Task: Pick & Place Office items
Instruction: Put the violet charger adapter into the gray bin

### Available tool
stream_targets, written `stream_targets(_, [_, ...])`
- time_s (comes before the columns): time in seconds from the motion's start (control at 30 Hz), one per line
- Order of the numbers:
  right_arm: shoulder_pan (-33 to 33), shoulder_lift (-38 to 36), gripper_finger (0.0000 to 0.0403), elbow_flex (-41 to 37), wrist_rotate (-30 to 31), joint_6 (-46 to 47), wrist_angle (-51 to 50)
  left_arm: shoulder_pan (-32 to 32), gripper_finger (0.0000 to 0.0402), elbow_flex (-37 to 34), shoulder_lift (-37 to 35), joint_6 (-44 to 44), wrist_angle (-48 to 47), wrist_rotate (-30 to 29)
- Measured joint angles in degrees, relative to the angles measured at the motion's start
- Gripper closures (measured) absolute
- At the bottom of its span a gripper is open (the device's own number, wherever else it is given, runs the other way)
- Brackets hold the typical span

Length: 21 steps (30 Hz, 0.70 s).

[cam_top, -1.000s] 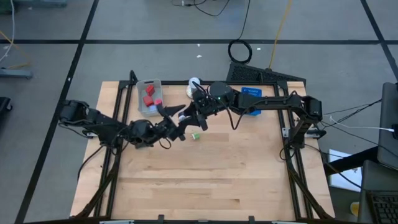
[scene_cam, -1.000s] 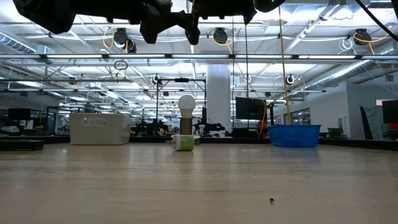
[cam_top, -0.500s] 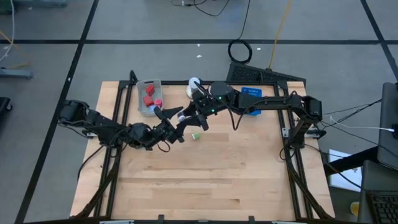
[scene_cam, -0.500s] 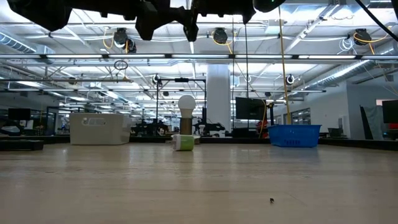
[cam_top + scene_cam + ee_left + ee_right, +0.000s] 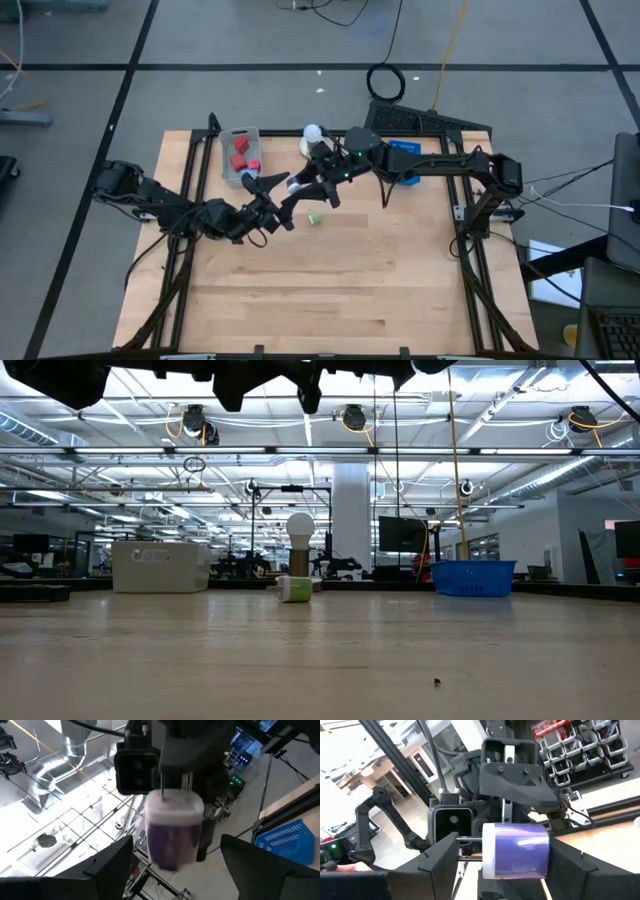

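A purple plug-like item with a white cap and two metal prongs (image 5: 517,855) hangs in the air between both grippers, above the table's far middle. It also shows in the left wrist view (image 5: 174,835) and in the high view (image 5: 293,186). My right gripper (image 5: 504,860) is shut on it. My left gripper (image 5: 175,865) is open, one finger on each side of the item, gaps showing. A small green item (image 5: 314,218) rests on the wood below, also seen in the low view (image 5: 295,589). My right gripper pinches the purple item end to end. One finger (image 5: 445,860) meets the prong tips (image 5: 465,840) and the other sits against the purple end (image 5: 545,855). It reaches in from the table's right, and the item is lifted clear of the table.
A grey tray (image 5: 240,140) holding red blocks sits at the far left, and a blue tray (image 5: 405,150) at the far right. A white ball on a round base (image 5: 312,132) stands between them, behind the grippers. The wood on the near side lies open.
Both grippers have stayed about where they were. The purple item has stayed with them. The green item has stayed where it was.
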Motion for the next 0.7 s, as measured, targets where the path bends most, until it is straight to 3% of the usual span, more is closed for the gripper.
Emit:
stream_targets(0.2, [0.0, 0.1, 0.0177, 0.0, 0.0, 0.0, 0.1, -0.5, 0.0125, 0.0, 0.0, 0.0, 0.0, 0.3])
stream_targets(0.53, [0.0, 0.1, 0.0177, 0.0, -0.3, 0.0, -0.3, -2.1, 0.0255, 0.0, 0.0, 3.4, 0.2, 0.8])
stream_targets(0.7, [0.0, 0.1, 0.0177, 0.0, -0.3, 0.0, -0.3, -2.1, 0.0267, 0.0, 0.0, 3.2, 0.2, 1.0])
